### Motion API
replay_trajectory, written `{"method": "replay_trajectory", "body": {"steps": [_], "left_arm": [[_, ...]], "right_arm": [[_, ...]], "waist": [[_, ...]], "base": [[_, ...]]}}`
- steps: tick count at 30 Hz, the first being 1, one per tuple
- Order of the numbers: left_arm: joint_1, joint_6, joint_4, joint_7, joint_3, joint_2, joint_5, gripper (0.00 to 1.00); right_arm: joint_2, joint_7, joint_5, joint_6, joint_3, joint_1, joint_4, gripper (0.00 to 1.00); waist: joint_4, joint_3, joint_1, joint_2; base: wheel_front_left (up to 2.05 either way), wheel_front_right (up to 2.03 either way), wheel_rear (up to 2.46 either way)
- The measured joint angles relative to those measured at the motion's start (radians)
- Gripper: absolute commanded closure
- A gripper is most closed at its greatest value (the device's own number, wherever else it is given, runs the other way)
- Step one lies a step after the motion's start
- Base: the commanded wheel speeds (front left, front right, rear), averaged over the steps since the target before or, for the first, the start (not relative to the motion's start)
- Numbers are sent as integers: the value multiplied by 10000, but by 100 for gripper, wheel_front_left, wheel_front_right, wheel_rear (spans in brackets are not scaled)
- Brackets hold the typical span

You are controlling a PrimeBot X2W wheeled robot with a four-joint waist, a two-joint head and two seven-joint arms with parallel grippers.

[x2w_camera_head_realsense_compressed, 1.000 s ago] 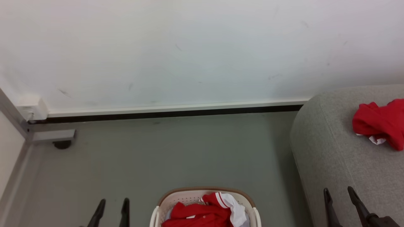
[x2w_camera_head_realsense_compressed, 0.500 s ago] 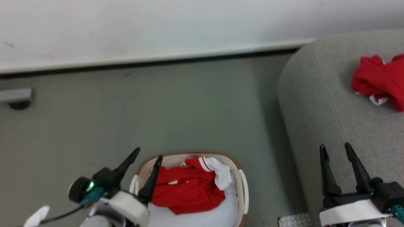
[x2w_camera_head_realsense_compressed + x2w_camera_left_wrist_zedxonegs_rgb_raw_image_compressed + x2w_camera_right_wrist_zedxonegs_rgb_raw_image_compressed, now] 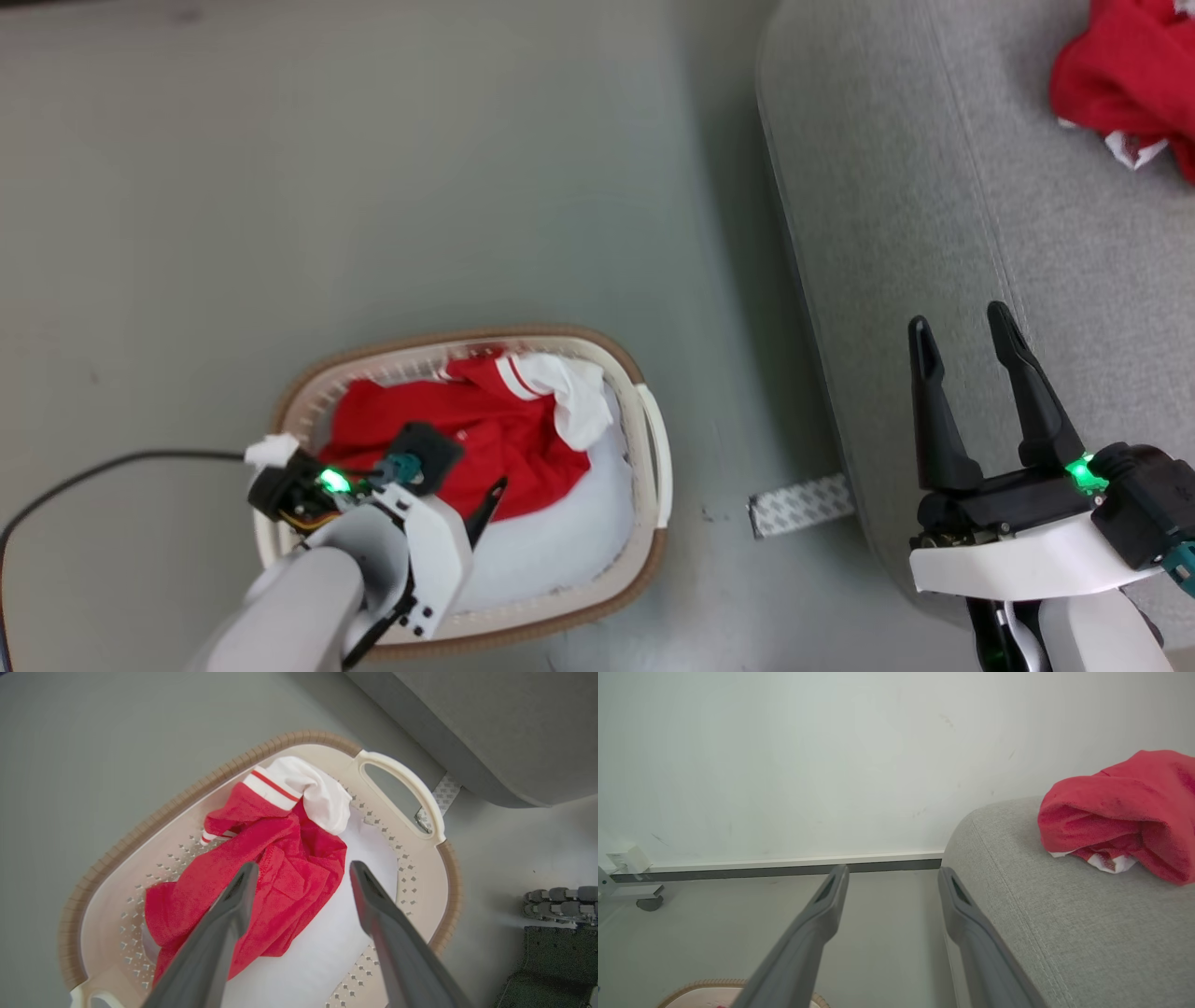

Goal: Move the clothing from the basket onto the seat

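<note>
The cream basket (image 3: 653,439) with a brown rim stands on the grey floor left of the seat (image 3: 896,187). Red clothing (image 3: 504,439) with a white striped cuff lies crumpled in it on white fabric. My left gripper (image 3: 476,509) hangs over the basket, pointing down. In the left wrist view it (image 3: 302,865) is open just above the red clothing (image 3: 289,891), its fingers astride the fabric, inside the basket rim (image 3: 402,784). My right gripper (image 3: 960,317) is open and holds nothing, over the seat's left edge. A second red garment (image 3: 1120,75) lies on the seat (image 3: 1017,882).
A grey patterned strip (image 3: 801,504) lies on the floor between basket and seat. A black cable (image 3: 93,471) trails left from my left wrist. The white wall with its skirting (image 3: 784,865) and a caster wheel (image 3: 649,903) stand beyond the open floor.
The head camera has tilted down, so the wall has left the picture. My left arm has swung from beside the basket to over it, fingers pointing down at the red clothing.
</note>
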Motion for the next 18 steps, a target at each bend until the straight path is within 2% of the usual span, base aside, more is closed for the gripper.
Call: {"method": "replay_trajectory", "body": {"steps": [4, 12, 18], "left_arm": [[-559, 0, 736, 443, -169, 140, -27, 0], [-1549, 2, 2067, 433, -127, 604, -23, 0], [-2206, 86, 2844, 284, -100, 698, 2, 0]], "right_arm": [[0, 0, 27, 0, 230, -19, -360, 0], [4, 0, 125, 0, 625, -49, -949, 0], [0, -2, 121, 0, 706, -12, -1323, 0]], "waist": [[-303, 759, 0, 0], [-827, 2038, -1, 0], [-1108, 2699, -2, -1]], "base": [[0, 0, 0], [0, 0, 0], [13, 13, 13]]}}
